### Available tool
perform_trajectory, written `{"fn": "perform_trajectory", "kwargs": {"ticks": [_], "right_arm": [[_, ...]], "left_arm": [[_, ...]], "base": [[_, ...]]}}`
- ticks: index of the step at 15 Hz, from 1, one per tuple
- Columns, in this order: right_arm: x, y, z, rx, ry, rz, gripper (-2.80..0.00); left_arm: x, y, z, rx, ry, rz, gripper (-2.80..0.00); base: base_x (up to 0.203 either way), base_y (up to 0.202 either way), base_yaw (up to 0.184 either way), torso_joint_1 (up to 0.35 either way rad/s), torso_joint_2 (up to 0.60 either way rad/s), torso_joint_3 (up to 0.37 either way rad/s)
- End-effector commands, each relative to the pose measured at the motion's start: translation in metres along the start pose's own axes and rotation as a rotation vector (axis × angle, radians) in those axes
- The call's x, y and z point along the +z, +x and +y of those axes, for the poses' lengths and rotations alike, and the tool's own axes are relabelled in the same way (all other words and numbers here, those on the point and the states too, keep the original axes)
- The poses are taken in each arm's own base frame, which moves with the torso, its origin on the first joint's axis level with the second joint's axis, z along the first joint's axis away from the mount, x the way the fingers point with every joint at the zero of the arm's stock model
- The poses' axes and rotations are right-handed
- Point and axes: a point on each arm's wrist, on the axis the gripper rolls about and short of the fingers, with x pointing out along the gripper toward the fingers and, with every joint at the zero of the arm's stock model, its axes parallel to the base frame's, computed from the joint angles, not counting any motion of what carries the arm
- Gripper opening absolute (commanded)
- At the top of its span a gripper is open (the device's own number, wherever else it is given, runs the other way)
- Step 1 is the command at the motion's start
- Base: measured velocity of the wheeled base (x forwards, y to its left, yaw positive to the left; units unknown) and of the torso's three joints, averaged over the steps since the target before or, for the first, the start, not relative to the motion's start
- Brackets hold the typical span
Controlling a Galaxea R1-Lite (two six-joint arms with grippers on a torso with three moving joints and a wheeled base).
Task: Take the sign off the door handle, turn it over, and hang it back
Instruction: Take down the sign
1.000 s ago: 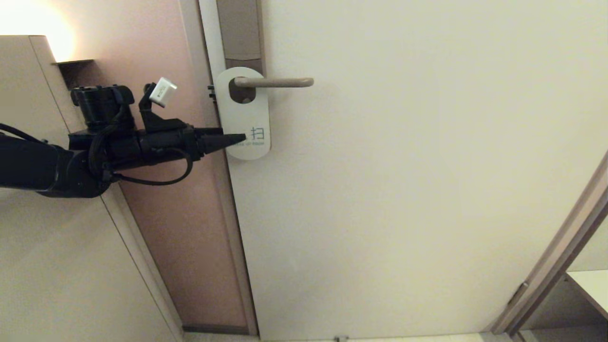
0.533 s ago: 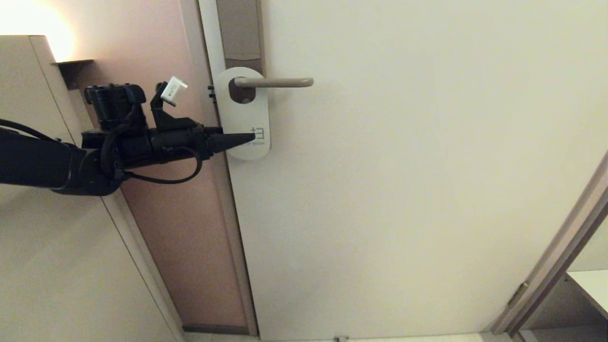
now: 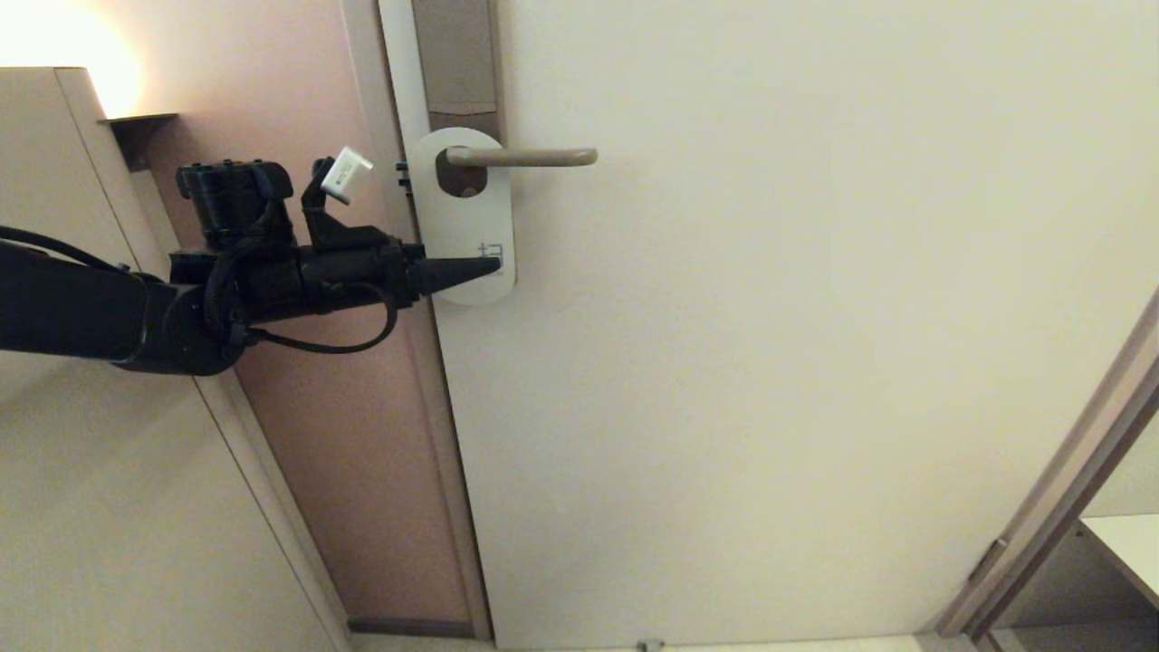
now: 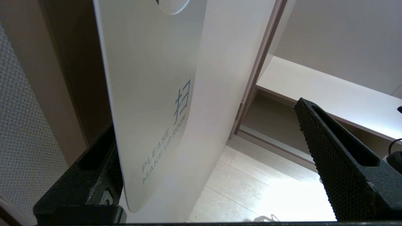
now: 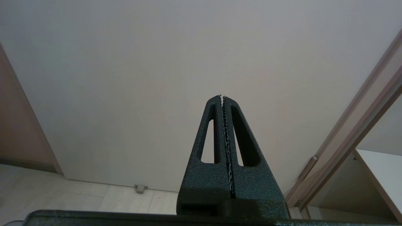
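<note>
Sign [image 3: 466, 213]: flat white card, rounded ends, oval hole.

White sign [image 3: 466, 213] on door handle [image 3: 521, 157]

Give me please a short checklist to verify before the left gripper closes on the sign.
1. Sign hangs on the door handle: ok.
2. White "MAKE UP ROOM" side faces outward: ok.
3. Left gripper is open: ok.
4. Sign's lower end lies between its jaws, one finger behind the card, the other in front: ok.
5. Rear finger is free of the door: cannot tell.
6. Right gripper is shut, holds nothing, away from the handle: ok.
</note>
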Motion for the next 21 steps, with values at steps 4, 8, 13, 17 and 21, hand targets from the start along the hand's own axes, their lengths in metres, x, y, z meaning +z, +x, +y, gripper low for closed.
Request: {"fn": "perform_trajectory", "kwargs": {"ticks": [4, 8, 13, 17, 21], "right_arm": [[0.000, 0.000, 0.000, 0.001, -0.001, 0.000, -2.80], [0.000, 0.000, 0.000, 0.002, -0.001, 0.000, -2.80], [0.000, 0.000, 0.000, 0.001, -0.001, 0.000, -2.80], [0.000, 0.000, 0.000, 0.002, -0.001, 0.000, -2.80], [0.000, 0.000, 0.000, 0.001, -0.001, 0.000, -2.80]], "left_arm": [[0.002, 0.010, -0.010, -0.040, 0.010, 0.001, 0.00], [0.002, 0.016, -0.018, -0.063, 0.012, 0.005, 0.00], [0.000, 0.015, -0.020, -0.063, 0.005, 0.009, 0.00], [0.000, 0.014, -0.025, -0.069, 0.004, 0.012, 0.00], [0.002, 0.014, -0.025, -0.069, 0.021, 0.002, 0.00]], "base": [[0.000, 0.000, 0.000, 0.000, 0.00, 0.000], [0.000, 0.000, 0.000, 0.000, 0.00, 0.000], [0.000, 0.000, 0.000, 0.000, 0.00, 0.000], [0.000, 0.000, 0.000, 0.000, 0.00, 0.000], [0.000, 0.000, 0.000, 0.000, 0.00, 0.000]]}}
